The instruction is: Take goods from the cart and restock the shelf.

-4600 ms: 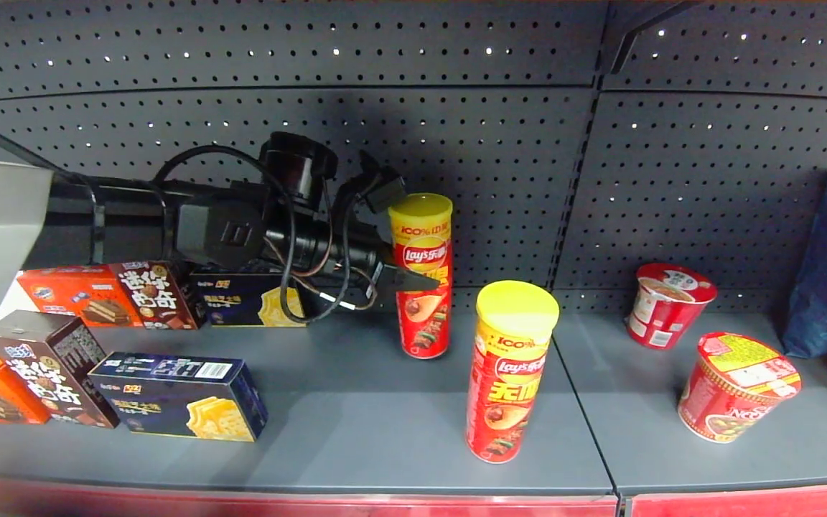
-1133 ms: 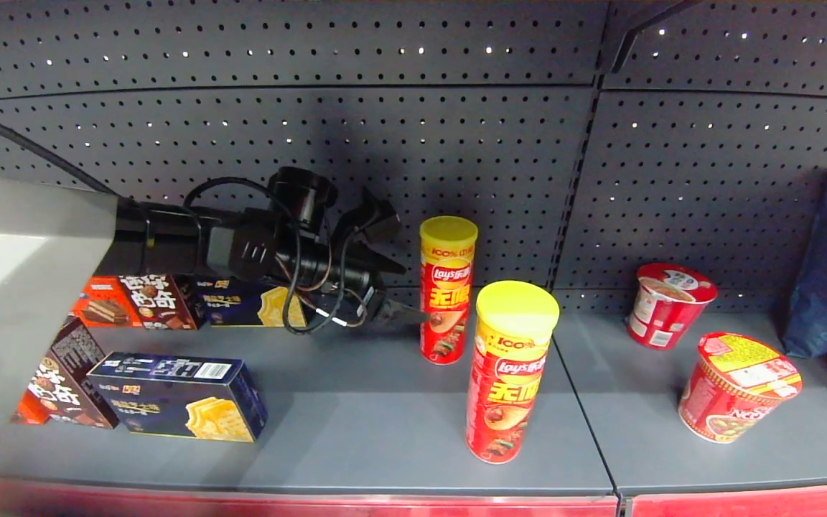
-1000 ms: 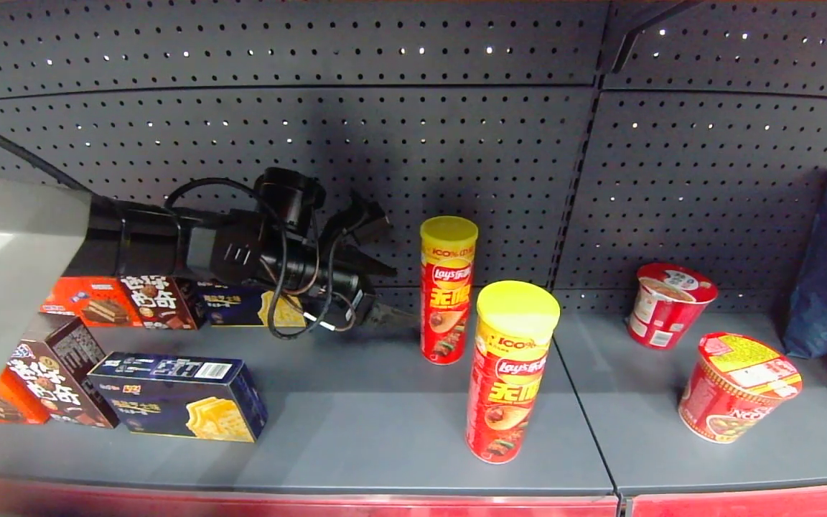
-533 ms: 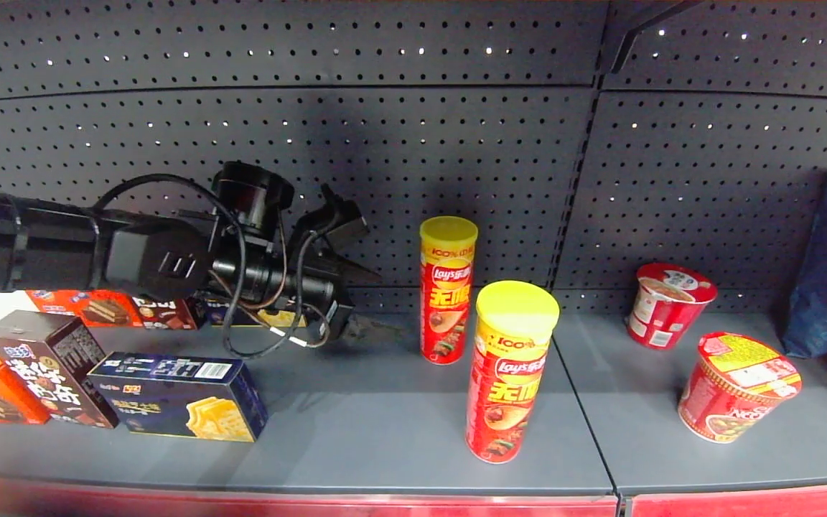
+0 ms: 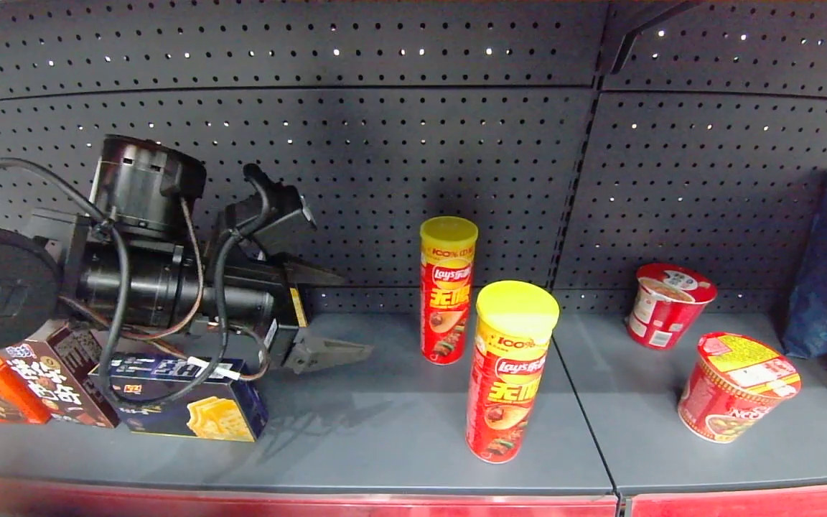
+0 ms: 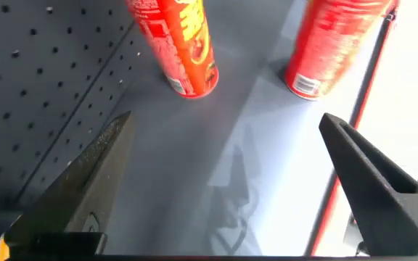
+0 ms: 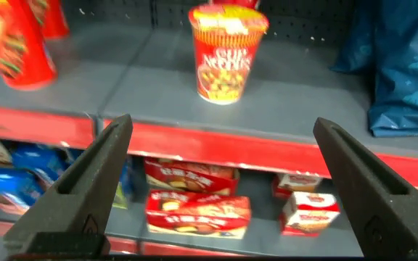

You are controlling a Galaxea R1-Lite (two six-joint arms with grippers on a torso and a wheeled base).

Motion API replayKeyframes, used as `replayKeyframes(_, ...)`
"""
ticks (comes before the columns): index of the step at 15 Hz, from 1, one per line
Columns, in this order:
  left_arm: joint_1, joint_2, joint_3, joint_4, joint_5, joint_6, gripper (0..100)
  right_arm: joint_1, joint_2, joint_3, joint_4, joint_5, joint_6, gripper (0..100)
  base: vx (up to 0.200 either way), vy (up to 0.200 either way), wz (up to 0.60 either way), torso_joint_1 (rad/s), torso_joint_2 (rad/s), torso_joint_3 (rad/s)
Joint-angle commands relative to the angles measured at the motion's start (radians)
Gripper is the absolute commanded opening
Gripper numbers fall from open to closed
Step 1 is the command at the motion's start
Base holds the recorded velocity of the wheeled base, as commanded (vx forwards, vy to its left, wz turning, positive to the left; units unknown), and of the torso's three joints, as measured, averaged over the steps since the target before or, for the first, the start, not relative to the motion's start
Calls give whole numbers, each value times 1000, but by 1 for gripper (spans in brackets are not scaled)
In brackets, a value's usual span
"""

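The left gripper (image 5: pixel 352 314) hangs low over the grey shelf (image 5: pixel 385 424), jaws spread wide with nothing between them; the rear chip can (image 5: pixel 448 287) stands upright by the back wall, to the right of the fingertips and clear of them; a second chip can (image 5: pixel 512 370) stands just beside it, nearer the front edge; the right gripper (image 7: pixel 223 122) is likewise spread and empty, facing a noodle cup (image 7: pixel 223 54) near the shelf's front.
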Motion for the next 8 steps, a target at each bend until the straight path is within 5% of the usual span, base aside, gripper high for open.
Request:
replayKeyframes(1,-70,-119,48,-6,165,-13,100,14,246,-140,-17,82,67,100,0,0,0,0,0,0)
replayKeyframes(4,-101,-159,79,-18,301,-33,100,26,501,-232,-193,153,91,100,0,0,0,0,0,0)
replayKeyframes(8,-95,-173,194,-247,418,-153,100,148,950,-299,-554,118,81,100,0,0,0,0,0,0)
